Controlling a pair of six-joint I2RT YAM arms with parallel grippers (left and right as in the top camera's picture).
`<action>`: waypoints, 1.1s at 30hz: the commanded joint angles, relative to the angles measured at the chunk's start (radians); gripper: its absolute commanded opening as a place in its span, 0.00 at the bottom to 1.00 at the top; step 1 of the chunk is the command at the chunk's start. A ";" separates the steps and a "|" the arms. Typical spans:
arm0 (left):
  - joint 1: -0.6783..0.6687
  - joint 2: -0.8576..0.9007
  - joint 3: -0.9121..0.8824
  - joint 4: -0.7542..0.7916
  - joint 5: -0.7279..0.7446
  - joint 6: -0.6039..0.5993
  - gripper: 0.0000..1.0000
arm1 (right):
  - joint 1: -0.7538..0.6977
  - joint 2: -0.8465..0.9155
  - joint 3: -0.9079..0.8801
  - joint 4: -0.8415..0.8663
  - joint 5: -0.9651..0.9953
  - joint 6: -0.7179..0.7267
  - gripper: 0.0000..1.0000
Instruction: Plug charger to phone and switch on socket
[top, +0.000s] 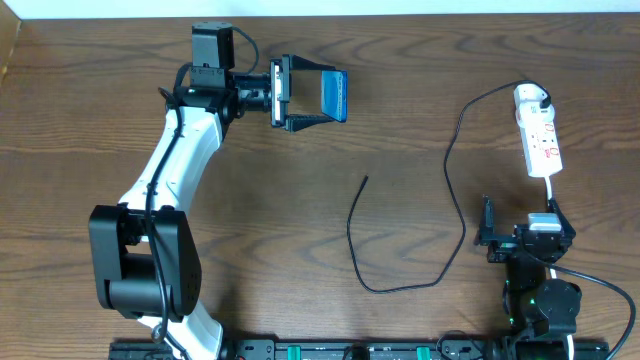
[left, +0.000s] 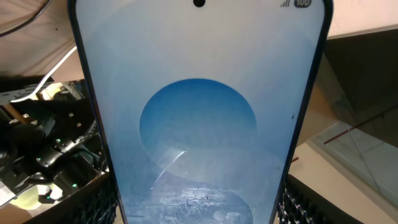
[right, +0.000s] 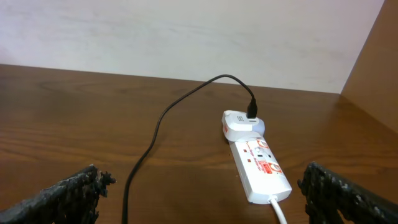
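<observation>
The phone (top: 334, 96), with its blue screen lit, is held off the table at the back middle by my left gripper (top: 310, 96), which is shut on its long edges. In the left wrist view the phone (left: 199, 118) fills the frame between the two fingers (left: 99, 202). The charger cable (top: 455, 215) loops across the table. Its free tip (top: 366, 179) lies mid-table and its other end sits in a white plug (right: 242, 124) at the far end of the socket (top: 541, 138). My right gripper (top: 522, 218) stands open just in front of the socket (right: 261, 169), touching nothing.
The socket's white cord (right: 280, 211) runs back toward the right arm's base (top: 540, 300). The wooden table's far edge meets a white wall (right: 186, 37). Equipment and wires (left: 43, 143) show behind the phone in the left wrist view.
</observation>
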 joint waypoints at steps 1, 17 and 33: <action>0.003 -0.030 0.017 0.006 0.051 0.042 0.07 | -0.002 -0.005 -0.004 -0.001 -0.003 -0.013 0.99; 0.003 -0.030 0.017 0.006 0.050 0.137 0.07 | -0.002 -0.005 -0.004 -0.001 -0.003 -0.013 0.99; 0.003 -0.030 0.016 0.005 0.039 0.740 0.07 | -0.002 -0.005 -0.004 -0.001 -0.003 -0.013 0.99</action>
